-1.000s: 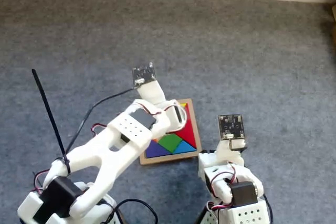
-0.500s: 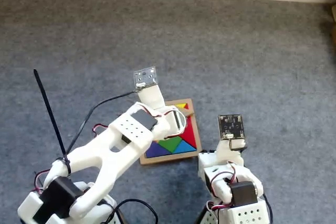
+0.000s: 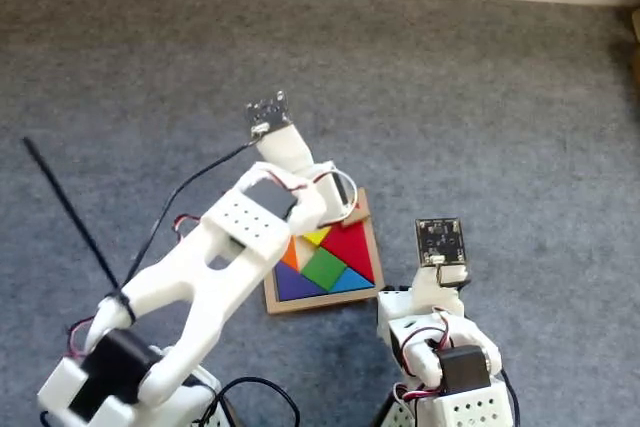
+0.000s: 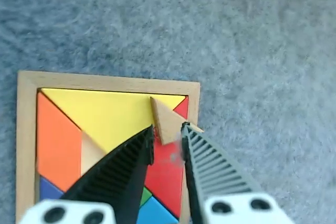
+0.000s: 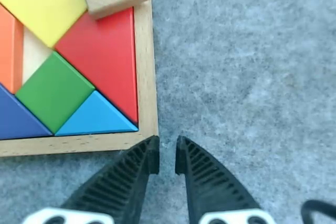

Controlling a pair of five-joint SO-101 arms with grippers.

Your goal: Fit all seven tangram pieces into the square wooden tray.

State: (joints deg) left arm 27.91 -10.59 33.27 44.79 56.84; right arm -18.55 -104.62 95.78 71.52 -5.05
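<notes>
The square wooden tray (image 3: pixel 325 303) lies in front of both arms and holds yellow (image 4: pixel 110 111), orange (image 4: pixel 55 140), red (image 5: pixel 105 51), green (image 5: pixel 52 90), light blue (image 5: pixel 94 116) and dark blue (image 5: pixel 16 121) pieces. A small bare-wood triangle (image 4: pixel 169 119) lies loose and tilted over the yellow and red pieces, one corner on the tray's rim (image 5: pixel 144 77). A small triangular gap (image 5: pixel 32 53) shows beside the orange piece. My left gripper (image 4: pixel 167 132) hovers open just above the wood triangle. My right gripper (image 5: pixel 167 150) is shut over the carpet, near the tray's corner.
Grey carpet (image 3: pixel 480 97) spreads on all sides of the tray. A black cable tie (image 3: pixel 65 212) sticks up from the left arm. The right arm (image 3: pixel 440 277) sits folded low beside the tray's right corner.
The left arm has lifted and swung its wrist back to the left, uncovering more of the tray. The wood triangle stays on the tray. The right arm has not moved.
</notes>
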